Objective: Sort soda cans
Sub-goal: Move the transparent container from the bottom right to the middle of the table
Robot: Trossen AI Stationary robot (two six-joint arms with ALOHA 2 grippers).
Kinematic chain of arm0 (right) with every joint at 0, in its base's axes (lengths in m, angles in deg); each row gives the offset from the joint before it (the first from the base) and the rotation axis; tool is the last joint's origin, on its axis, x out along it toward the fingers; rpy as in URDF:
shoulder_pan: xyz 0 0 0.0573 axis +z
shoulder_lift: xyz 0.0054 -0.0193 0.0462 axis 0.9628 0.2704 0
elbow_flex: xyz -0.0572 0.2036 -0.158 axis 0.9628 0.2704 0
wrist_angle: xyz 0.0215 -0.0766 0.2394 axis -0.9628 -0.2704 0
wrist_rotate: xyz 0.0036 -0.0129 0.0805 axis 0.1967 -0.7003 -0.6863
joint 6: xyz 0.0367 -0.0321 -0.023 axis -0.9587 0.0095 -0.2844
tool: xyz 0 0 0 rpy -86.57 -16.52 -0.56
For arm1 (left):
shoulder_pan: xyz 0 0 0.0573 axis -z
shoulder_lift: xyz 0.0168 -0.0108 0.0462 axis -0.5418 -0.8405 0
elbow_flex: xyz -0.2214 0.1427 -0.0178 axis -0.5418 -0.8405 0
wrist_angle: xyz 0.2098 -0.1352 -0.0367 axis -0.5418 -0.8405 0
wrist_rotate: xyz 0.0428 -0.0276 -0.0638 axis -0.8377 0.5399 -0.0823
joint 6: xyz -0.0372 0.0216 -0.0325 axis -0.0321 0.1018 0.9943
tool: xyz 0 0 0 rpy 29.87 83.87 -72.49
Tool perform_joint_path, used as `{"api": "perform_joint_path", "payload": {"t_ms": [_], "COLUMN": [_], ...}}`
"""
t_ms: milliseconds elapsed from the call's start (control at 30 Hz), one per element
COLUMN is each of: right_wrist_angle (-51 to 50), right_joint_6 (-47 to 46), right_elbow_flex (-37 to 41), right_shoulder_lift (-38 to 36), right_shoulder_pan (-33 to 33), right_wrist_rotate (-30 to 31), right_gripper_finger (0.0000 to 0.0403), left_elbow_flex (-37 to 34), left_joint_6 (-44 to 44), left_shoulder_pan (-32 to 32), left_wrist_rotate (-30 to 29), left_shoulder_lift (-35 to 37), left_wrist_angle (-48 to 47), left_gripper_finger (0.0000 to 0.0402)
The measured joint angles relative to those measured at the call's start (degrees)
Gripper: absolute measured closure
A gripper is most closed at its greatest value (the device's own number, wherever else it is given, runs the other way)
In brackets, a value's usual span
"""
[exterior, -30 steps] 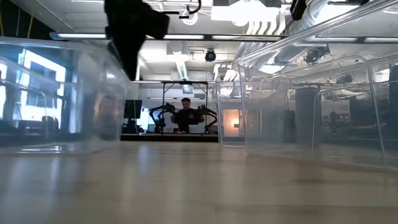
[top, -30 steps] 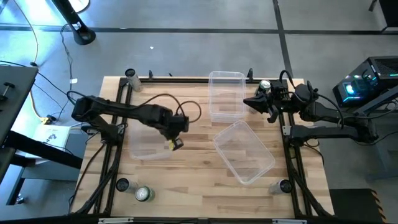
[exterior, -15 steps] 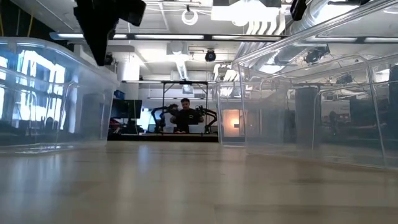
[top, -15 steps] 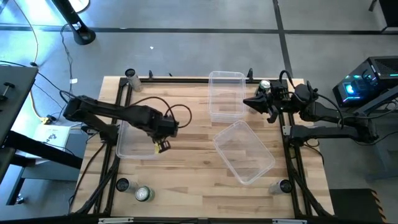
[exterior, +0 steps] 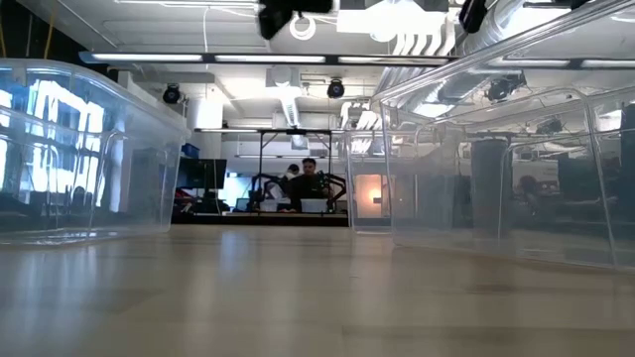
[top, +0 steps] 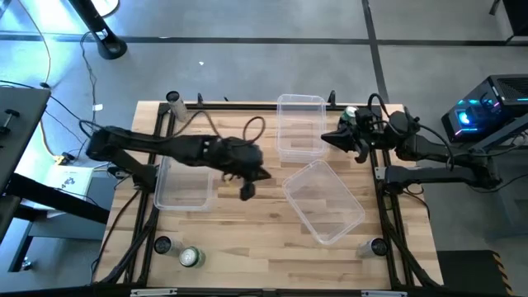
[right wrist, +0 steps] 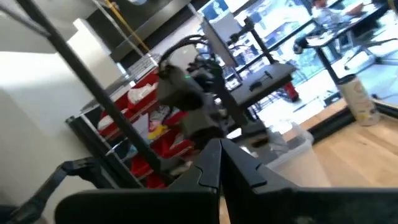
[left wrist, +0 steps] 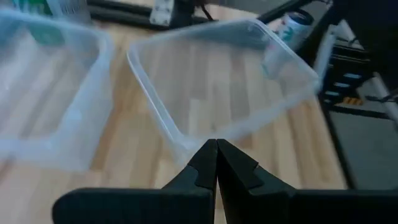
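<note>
My left gripper (top: 247, 191) (left wrist: 216, 163) is shut and empty, above the bare wood between the left tub (top: 183, 186) and the tilted tub (top: 323, 200). My right gripper (top: 338, 137) (right wrist: 219, 155) is shut and waits at the table's far right edge, beside a green can (top: 351, 111). A pale can (top: 173, 97) (right wrist: 357, 96) stands upright at the far left corner. A green can (top: 190, 257) and a black can (top: 162, 245) stand at the near left corner. A pale can (left wrist: 292, 28) with a dark top stands at the near right corner.
Three clear plastic tubs sit on the wooden table: one at the left, one at the far middle (top: 299, 124) (left wrist: 43, 93), and one turned askew right of centre (left wrist: 217, 81). Black frame rails (top: 157, 198) run along both sides. Bare wood lies along the near edge (exterior: 317, 297).
My left gripper moved toward the table's left edge while the left tub slid a little leftward. The gripper then swung back to the right toward the tilted tub, turning about and rising to the top of the low view. The right arm stayed put.
</note>
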Motion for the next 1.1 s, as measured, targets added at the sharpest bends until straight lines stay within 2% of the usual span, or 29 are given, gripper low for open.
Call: {"api": "perform_joint_path", "payload": {"t_ms": [200,333,500,767,1000,1100], "right_wrist_angle": [3.02,0.75,-2.90,-6.57,-7.47,-11.66], "right_joint_6": [4.58,8.26,11.75,12.48,12.80,10.50], "right_elbow_flex": [-2.82,-6.42,-9.82,-11.15,-11.15,-11.15], "right_shoulder_lift": [-0.17,-0.17,-0.19,-0.15,-0.15,-0.19], "right_shoulder_pan": [2.04,2.35,2.32,2.32,2.32,2.32], "right_wrist_rotate": [0.13,0.18,0.19,0.19,0.19,0.19], "right_gripper_finger": [0.0402,0.0402,0.0402,0.0402,0.0402,0.0402], "left_elbow_flex": [9.37,16.05,17.85,17.87,17.96,17.96], "left_joint_6": [-6.92,-10.91,-12.46,-7.79,-7.38,-7.36], "left_shoulder_pan": [-2.23,-1.87,-1.63,-0.29,0.18,-0.38], "left_wrist_rotate": [-0.06,0.00,0.14,2.32,1.29,1.07], "left_shoulder_lift": [-12.11,-17.99,-22.62,-25.80,-24.28,-23.37], "left_wrist_angle": [-0.39,-0.86,-1.88,-2.76,-15.30,-20.39], "left_gripper_finger": [0.0402,0.0401,0.0401,0.0401,0.0401,0.0402]}}
